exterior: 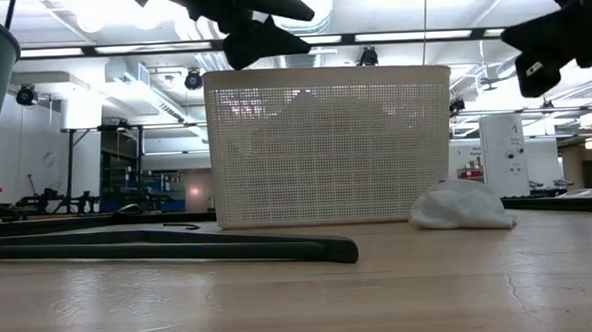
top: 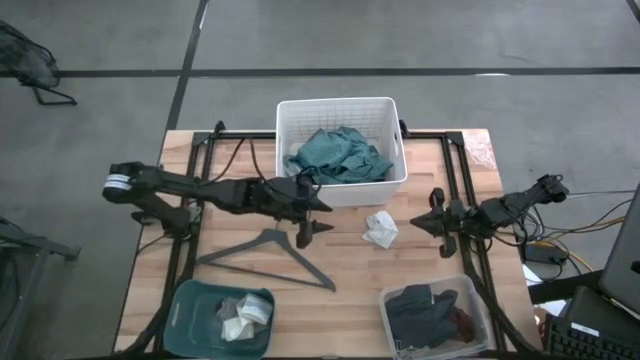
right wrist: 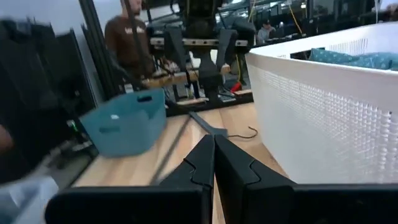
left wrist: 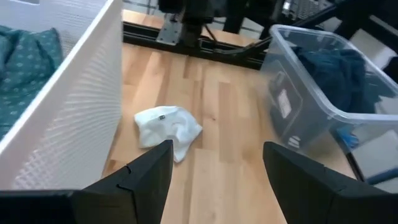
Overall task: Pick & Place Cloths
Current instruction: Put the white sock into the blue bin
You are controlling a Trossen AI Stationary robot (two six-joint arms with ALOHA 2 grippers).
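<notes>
The left gripper (top: 312, 215) hangs over the table with its fingers spread wide and nothing between them, right beside the front-left corner of the white basket (top: 395, 180). Ahead of those open fingers, the left wrist view picks out the small white cloth (left wrist: 168, 127) lying crumpled on the wood, apart from the fingertips. From above, that same white cloth (top: 380, 230) sits just beyond the gripper, close to the basket's front wall. The low view shows it touching the tabletop beside the basket, but hides what is inside. Only the overhead and wrist cameras reveal the teal-green cloth (top: 340, 155) heaped in the basket, to the gripper's side. The dark hanger (top: 270, 255) lies flat just below the gripper. Beyond the white cloth stands the clear bin (left wrist: 323, 99) holding dark cloths (top: 430, 312). The teal tub (top: 190, 320) with pale pieces sits behind. The right gripper (top: 437, 222) moves at the far edge, fingers pressed together and empty, as its own wrist view shows. A person (right wrist: 127, 37) stands beyond the table.
</notes>
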